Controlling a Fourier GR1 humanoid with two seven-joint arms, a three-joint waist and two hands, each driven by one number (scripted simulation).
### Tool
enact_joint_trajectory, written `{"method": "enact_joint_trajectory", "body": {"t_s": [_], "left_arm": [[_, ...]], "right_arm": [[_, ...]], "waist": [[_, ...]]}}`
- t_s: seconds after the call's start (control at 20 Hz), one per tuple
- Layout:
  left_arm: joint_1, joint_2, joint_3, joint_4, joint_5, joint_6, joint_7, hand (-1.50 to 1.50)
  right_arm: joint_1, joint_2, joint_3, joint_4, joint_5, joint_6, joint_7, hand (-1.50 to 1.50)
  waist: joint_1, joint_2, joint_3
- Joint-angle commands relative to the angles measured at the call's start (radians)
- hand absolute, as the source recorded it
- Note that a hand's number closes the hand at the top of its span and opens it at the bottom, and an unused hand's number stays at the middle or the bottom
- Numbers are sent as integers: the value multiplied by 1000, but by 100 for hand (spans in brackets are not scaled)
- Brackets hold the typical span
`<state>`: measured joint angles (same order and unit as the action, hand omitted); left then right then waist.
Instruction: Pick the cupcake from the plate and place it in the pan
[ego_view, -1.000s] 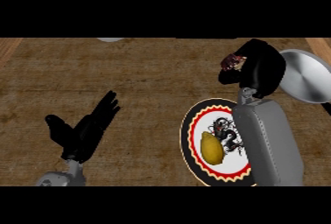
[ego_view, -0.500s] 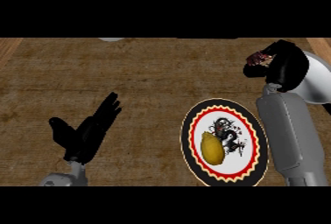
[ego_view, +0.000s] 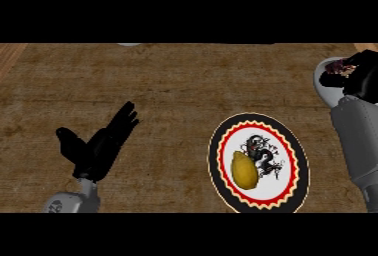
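Brown counter wide between plate and left hand.

Kitchen setting. Evidence: a brown wood-grain counter carrying a decorated plate with a yellow food item on it, and a grey pan at the right edge.

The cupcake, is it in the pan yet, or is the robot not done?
Not quite. Done: the cupcake is off the plate, where only a yellow lemon-like thing lies. In hand: the right hand is curled round the cupcake above the grey pan at the right edge. Left: letting it go in the pan. The left hand rests open at lower left.
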<state>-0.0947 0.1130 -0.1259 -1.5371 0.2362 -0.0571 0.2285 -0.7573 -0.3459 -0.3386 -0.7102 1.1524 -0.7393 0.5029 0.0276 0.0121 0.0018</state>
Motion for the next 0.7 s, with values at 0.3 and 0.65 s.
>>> {"method": "enact_joint_trajectory", "body": {"t_s": [0.3, 0.65], "left_arm": [[-2, -16, -16, -17, -12, -4, -4, 0], [-4, -24, -32, -40, -9, -10, 16, 0]], "right_arm": [[-45, -195, -173, 299, -174, -186, -268, 150], [-29, -258, -242, 376, -257, -217, -434, 150]], "waist": [[31, 15, 4], [41, 20, 7]]}}
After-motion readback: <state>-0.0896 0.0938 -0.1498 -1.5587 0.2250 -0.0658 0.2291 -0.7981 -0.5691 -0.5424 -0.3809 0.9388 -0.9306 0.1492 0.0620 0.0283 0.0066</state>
